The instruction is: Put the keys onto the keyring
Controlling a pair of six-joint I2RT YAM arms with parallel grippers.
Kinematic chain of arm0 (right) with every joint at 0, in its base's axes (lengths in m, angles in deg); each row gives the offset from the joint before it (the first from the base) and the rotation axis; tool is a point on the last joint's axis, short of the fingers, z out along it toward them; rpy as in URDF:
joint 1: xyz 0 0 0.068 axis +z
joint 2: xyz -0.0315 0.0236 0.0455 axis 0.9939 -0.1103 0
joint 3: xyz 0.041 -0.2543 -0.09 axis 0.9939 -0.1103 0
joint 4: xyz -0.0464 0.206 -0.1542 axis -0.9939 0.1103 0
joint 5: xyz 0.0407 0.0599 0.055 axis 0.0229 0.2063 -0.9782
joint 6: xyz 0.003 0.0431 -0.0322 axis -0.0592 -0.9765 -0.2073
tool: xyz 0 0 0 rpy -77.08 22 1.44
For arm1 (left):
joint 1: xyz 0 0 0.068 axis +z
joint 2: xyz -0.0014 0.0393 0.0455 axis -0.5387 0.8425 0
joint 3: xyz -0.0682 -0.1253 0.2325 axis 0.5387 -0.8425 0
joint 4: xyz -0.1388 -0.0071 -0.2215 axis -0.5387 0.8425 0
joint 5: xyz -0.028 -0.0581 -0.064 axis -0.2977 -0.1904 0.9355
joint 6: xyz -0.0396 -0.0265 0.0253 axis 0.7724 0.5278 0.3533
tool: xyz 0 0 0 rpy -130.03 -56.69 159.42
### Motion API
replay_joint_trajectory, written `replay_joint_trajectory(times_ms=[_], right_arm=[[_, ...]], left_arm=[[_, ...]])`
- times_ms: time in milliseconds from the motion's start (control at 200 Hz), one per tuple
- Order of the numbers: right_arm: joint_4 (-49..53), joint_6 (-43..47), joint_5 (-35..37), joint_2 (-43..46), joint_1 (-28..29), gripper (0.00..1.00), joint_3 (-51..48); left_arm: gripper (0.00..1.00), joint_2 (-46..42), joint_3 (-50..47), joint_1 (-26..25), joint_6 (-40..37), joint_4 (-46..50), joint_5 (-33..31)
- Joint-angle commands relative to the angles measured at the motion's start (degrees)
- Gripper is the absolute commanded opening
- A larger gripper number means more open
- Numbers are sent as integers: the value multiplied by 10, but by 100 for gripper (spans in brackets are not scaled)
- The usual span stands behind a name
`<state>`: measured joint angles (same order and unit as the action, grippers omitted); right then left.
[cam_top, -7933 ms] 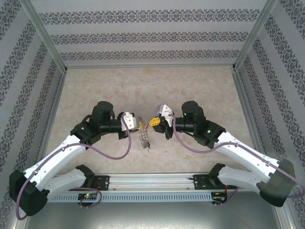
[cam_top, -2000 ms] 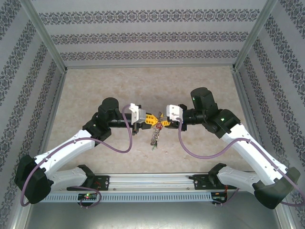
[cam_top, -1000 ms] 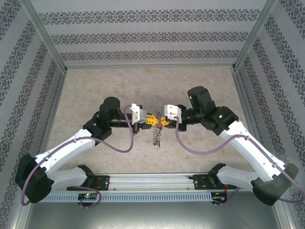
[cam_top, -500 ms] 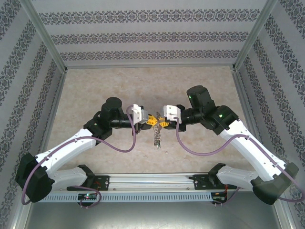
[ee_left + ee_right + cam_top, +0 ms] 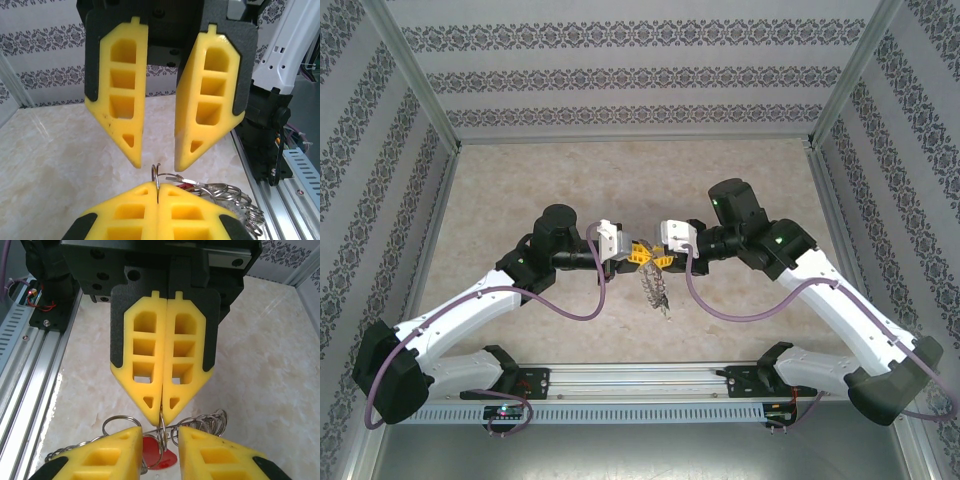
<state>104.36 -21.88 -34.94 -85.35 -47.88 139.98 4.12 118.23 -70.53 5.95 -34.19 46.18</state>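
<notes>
Up close, the bumpy silvery keyring [image 5: 210, 421] hangs beside red-headed keys [image 5: 156, 455].

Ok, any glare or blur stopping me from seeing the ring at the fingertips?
Top external: the light is even with no glare, but the keyring hangs too small to resolve. Left wrist: the wire loop pinched by the left gripper reads sharp against the yellow. Right wrist: there are small glints on the metal loops, and the red key head is clear, though partly cropped.
</notes>
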Motion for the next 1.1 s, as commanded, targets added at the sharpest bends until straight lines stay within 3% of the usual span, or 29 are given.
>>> replay_joint_trajectory(times_ms=[0,560,625,675,879,1009,1094], right_arm=[[4,-3,-10,-5,5,25,15],[8,-11,-27,-19,5,19,13],[13,-12,-31,-22,4,11,15],[19,-11,-34,-27,4,0,20],[25,-37,-41,-35,4,0,31],[-7,-107,-10,-27,3,0,18],[-30,-189,35,-24,2,0,11]], left_arm=[[0,-14,1,-10,-6,-29,19],[0,-14,0,-10,-3,-37,22],[0,-14,1,-10,-3,-37,22],[0,-14,0,-10,-3,-37,20],[0,-13,2,-10,-1,-18,-9],[18,-18,2,-9,6,0,-36],[44,-25,-7,-6,13,3,-51]])
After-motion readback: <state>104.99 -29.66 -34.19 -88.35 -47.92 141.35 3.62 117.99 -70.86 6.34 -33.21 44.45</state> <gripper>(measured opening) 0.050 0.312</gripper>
